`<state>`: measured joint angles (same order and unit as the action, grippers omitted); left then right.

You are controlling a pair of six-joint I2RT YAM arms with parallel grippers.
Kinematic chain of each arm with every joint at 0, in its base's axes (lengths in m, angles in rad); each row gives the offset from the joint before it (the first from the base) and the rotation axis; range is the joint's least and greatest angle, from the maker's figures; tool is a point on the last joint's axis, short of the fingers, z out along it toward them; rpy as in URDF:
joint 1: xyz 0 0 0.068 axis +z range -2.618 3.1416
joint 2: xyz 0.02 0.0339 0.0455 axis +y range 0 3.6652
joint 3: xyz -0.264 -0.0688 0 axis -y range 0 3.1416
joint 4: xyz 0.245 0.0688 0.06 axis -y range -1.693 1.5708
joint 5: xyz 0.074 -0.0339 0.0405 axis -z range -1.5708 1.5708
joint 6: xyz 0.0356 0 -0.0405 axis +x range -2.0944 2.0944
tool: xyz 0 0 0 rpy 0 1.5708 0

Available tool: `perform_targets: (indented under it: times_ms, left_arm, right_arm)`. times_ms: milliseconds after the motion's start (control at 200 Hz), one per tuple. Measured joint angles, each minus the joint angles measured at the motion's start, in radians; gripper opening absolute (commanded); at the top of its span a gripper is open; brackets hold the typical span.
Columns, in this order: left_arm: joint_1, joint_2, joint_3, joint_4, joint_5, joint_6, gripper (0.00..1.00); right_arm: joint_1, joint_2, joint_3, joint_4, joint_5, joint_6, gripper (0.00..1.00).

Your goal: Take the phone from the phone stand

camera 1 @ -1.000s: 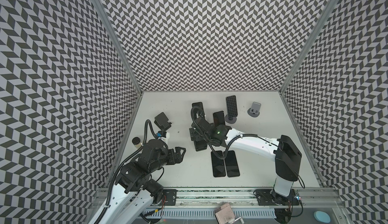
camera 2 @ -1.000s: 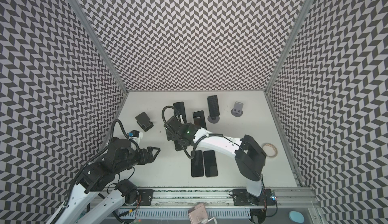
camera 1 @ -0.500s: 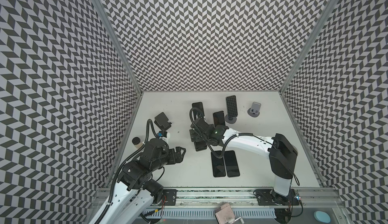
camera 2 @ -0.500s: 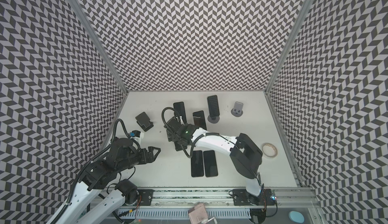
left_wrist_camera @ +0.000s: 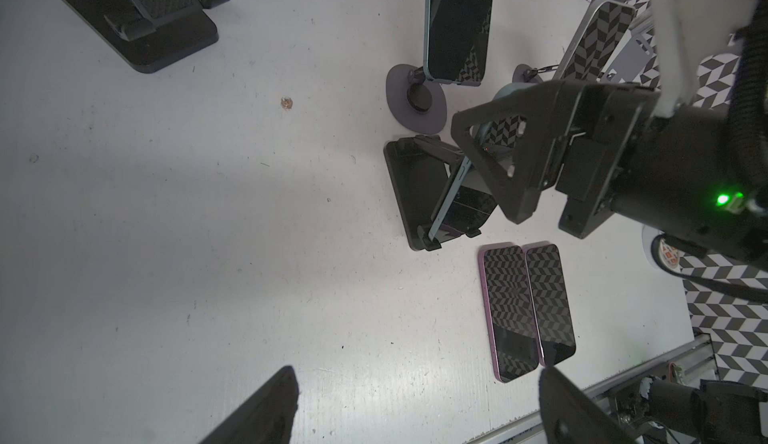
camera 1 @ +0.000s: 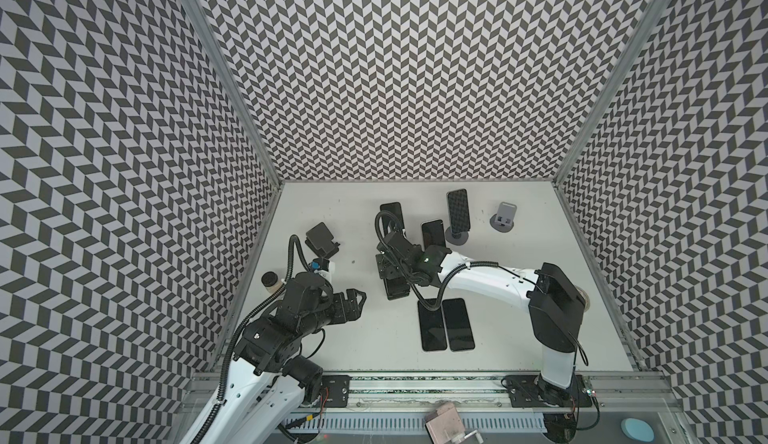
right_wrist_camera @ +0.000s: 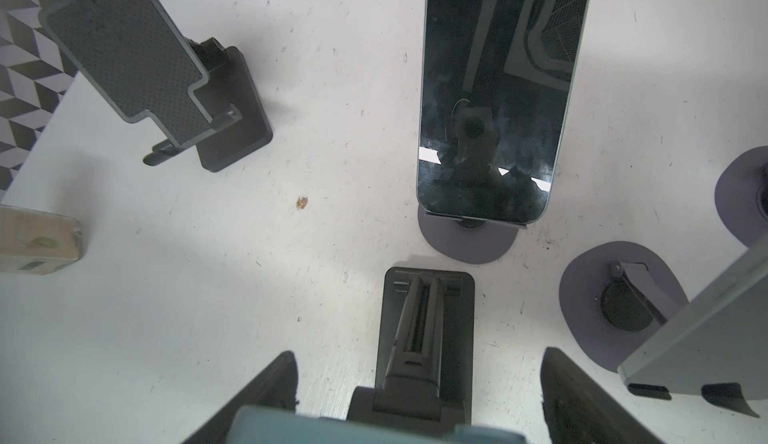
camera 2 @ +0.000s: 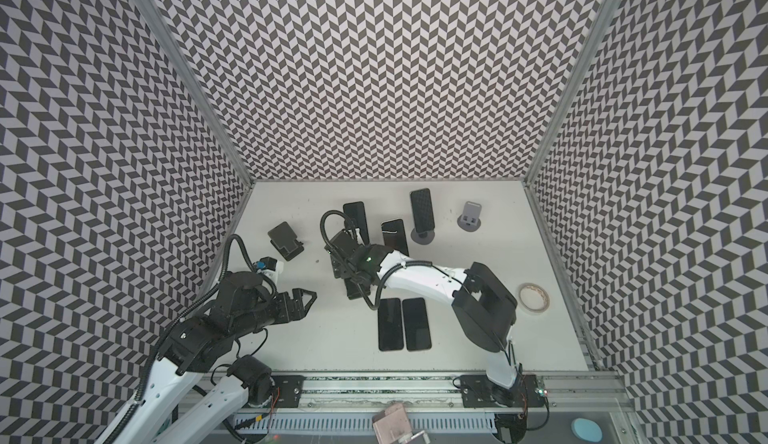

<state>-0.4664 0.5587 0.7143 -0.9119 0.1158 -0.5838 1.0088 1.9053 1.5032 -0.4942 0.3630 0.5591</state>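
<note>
Here, scuffed white table (camera 1: 374,350), chevron walls (camera 1: 415,67) — left fingers (left_wrist_camera: 266,413) spread, empty; right fingers (right_wrist_camera: 266,396) straddle phone (left_wrist_camera: 467,215), grip unclear

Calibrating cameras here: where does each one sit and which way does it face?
Both top views: above the front rail, facing down toward the back wall; left arm and right arm show.
Left wrist: on the left arm, facing the right arm's jaws flanking the phone on the black stand; own jaw tips show.
Right wrist: on the right arm, facing down at that stand; own jaws and the phone's top edge show.
Shared: both wrist views show the empty stand.
</note>
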Motion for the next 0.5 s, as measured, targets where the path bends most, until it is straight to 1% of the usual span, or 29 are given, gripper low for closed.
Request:
perform_targets:
  times_ms: [145,345,501]
  left_arm:
    - [0.024,0.01,-0.001,0.002,0.017,0.013,0.91]
    - [0.055,0.023,-0.014,0.007,0.038,0.023,0.91]
    - [0.056,0.023,-0.017,0.008,0.043,0.026,0.9]
  right_arm:
    - [-0.003,0.0,0.0,0.0,-0.006,-0.005,0.8]
    - [-0.004,0.0,0.0,0.0,-0.011,-0.016,0.78]
    - [-0.004,0.0,0.0,0.001,-0.013,-0.018,0.76]
